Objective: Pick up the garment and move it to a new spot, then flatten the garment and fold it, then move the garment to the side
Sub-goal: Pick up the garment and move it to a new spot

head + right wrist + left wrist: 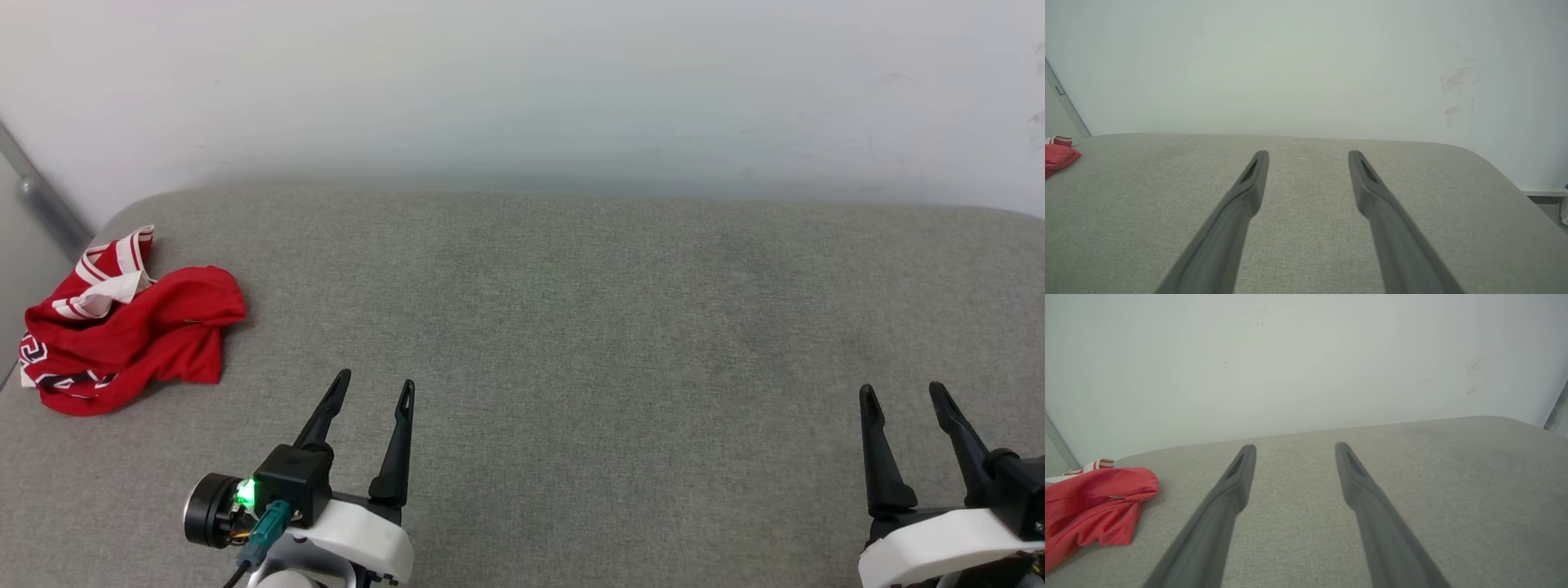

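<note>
The garment (135, 331) lies crumpled at the far left of a grey padded surface (571, 327), red with a white striped trim and a bit of lettering showing. It also appears at the left edge of the left wrist view as a red heap (1094, 506), and as a small red patch (1059, 157) in the right wrist view. My left gripper (375, 384) hovers open at the lower left, right of the garment and apart from it. At the lower right my right gripper (902, 392) stands open, far from the garment. Both hold nothing.
A pale wall (522, 90) rises directly behind the surface. The surface's rounded left corner sits just beyond the garment, beside a grey metal strip (45, 200). In the right wrist view the surface's right edge (1502, 171) drops off.
</note>
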